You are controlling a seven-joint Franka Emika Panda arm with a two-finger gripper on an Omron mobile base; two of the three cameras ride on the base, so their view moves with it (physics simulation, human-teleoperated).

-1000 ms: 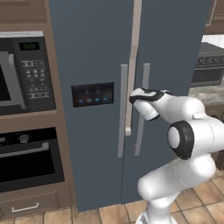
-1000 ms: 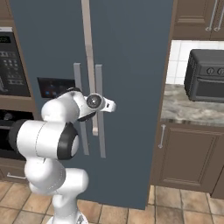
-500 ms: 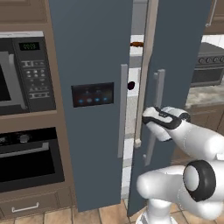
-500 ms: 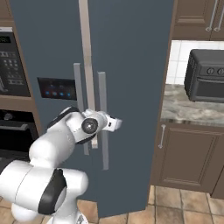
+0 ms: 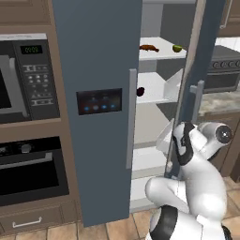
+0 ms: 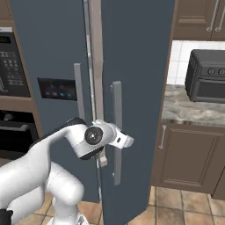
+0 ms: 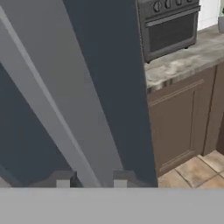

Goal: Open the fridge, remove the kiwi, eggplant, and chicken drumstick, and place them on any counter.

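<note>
While the fridge's [image 5: 98,70] right door [image 6: 132,88] is standing swung well open, the gripper [image 7: 91,183] is sitting at that door's grey handle [image 6: 117,132], fingers [image 7: 62,180] drawn close together and pinching the handle bar between them. Hand view is showing the bar running up from between the two tips, slate-blue door face on both sides of it. White wrist is lying just beside the handle in the right base view.

Inside, white shelves are showing in the left base view. Drumstick [image 5: 149,48] is lying on the upper shelf [image 5: 159,52], reddish-brown, toward the left. Kiwi [image 5: 177,48] is sitting on the same shelf to its right, apart from it. Eggplant [image 5: 140,91] is resting on the next shelf down, dark, just past the left door's edge.

Left door is staying shut, its panel [image 5: 99,101] of blue lights facing out. Counter [image 6: 193,110] is lying right of the fridge, a dark oven [image 6: 206,74] standing on it.
</note>
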